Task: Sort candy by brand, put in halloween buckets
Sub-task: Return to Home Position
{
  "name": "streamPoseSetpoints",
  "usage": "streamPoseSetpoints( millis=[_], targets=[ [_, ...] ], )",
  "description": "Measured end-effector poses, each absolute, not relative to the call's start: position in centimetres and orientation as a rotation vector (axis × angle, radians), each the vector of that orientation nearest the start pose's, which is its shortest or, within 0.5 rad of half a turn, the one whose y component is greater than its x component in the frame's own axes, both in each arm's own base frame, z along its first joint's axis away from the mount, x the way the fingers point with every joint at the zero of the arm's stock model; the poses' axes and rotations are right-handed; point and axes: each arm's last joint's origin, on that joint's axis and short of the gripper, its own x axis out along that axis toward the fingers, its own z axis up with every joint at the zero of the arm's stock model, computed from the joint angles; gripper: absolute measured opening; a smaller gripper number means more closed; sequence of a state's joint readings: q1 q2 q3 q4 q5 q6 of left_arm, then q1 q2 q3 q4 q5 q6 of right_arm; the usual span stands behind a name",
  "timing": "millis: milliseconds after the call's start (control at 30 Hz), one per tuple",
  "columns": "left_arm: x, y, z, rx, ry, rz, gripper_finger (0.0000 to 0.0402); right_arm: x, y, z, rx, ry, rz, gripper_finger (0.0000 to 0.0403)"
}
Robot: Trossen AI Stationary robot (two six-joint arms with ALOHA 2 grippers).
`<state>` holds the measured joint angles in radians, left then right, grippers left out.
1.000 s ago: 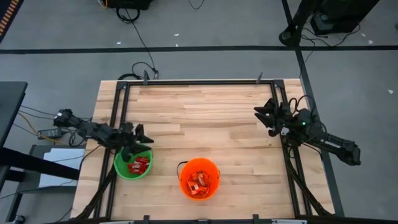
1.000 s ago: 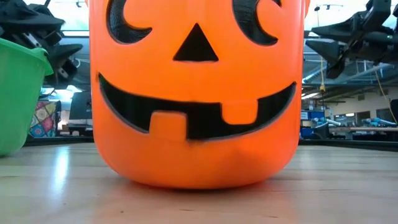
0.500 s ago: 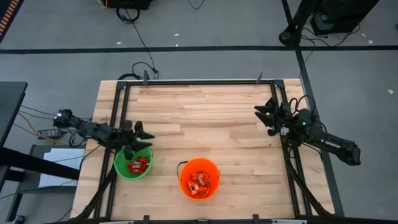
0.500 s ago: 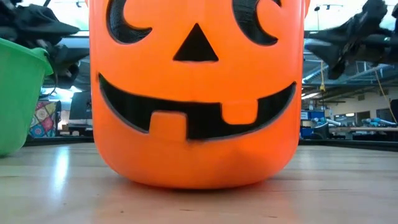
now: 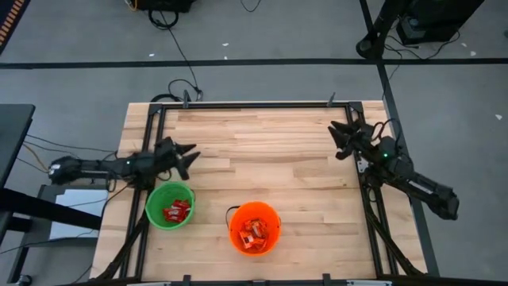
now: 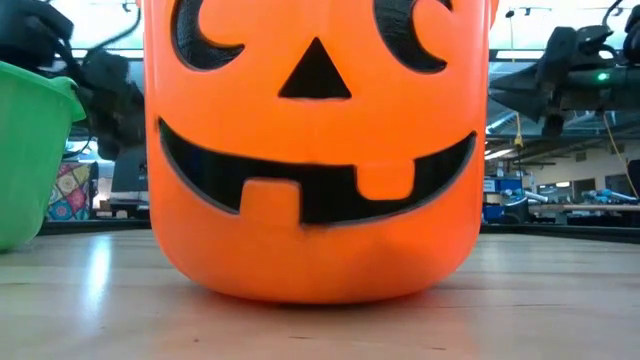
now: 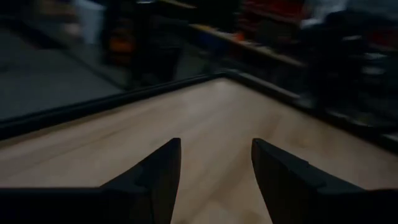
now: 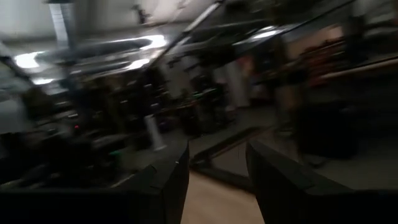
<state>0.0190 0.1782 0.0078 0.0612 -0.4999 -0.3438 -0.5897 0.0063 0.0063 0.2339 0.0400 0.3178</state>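
A green bucket point(image 5: 170, 206) stands on its base near the table's left front and holds red candy point(image 5: 177, 210). The larger orange bucket point(image 5: 255, 228), also seen in the low view point(image 6: 315, 150), stands at the front middle and holds orange-and-white candy point(image 5: 254, 233). My left gripper point(image 5: 189, 156) hovers just beyond the green bucket's far rim. It points level toward the table's right and is open point(image 7: 216, 149), with nothing between its fingers. My right gripper point(image 5: 336, 140) hovers at the table's right side. It points toward the far left and is open and empty point(image 8: 217, 155).
A black metal frame point(image 5: 238, 105) runs along the table's far edge and down both sides. Bare wood point(image 5: 262, 151) lies between the two grippers. In the low view the green bucket point(image 6: 30, 150) shows at the left edge, beside the orange one.
My left gripper has swung from above the green bucket's far rim toward the table's far edge, and has turned so that it points toward the right edge. My right gripper has turned a little toward the far edge. Both have stayed open. The buckets and candy have not moved.
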Motion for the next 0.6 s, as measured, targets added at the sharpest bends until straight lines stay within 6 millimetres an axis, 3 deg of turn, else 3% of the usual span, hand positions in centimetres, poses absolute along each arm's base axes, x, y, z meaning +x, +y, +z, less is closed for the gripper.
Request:
streamPoseSetpoints(
  millis=[167,267,467,600],
  targets=[
    [10.5,3.3,15.1,-0.315,0.074,0.657,0.0202,7.2,-6.2,18.7,0.233,-0.353,-0.775,0.0170],
    [10.7,3.9,14.9,-0.356,0.085,0.649,0.0202,7.0,-6.4,18.7,0.233,-0.358,-0.792,0.0170],
    [11.4,3.9,14.5,-0.442,0.140,0.476,0.0202,7.4,-6.0,18.5,0.290,-0.297,-0.514,0.0170],
    [11.6,3.8,14.3,-0.467,0.165,0.454,0.0202,7.7,-5.6,18.2,0.349,-0.242,-0.358,0.0170]
  ],
)
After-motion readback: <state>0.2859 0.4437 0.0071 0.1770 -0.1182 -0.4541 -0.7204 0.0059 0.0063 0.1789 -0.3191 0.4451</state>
